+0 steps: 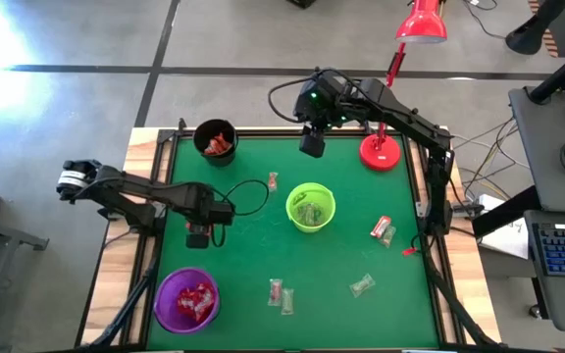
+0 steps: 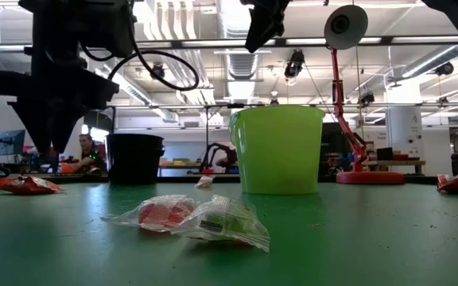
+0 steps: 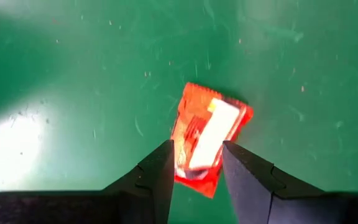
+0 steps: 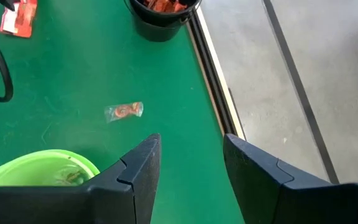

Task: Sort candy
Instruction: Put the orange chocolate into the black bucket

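Observation:
My left gripper [image 3: 197, 149] is open and points down over a red-orange wrapped candy [image 3: 211, 124] that lies flat on the green mat. Its fingers are still well above the candy. In the low view the left gripper [image 2: 50, 139] hangs a little above that candy [image 2: 26, 184], apart from it. My right gripper [image 4: 191, 143] is open and empty, high over the far part of the mat [image 1: 312, 147]. Below it lie a small clear-wrapped candy [image 4: 124, 111] and the green cup [image 4: 39, 168].
A black cup [image 1: 216, 142] at the far left and a purple cup [image 1: 186, 299] at the near left hold red candies. The green cup [image 1: 310, 207] stands mid-mat. Loose candies lie at the near middle [image 1: 281, 294], near right [image 1: 362, 285] and right [image 1: 382, 230]. A red lamp's base [image 1: 380, 152] stands far right.

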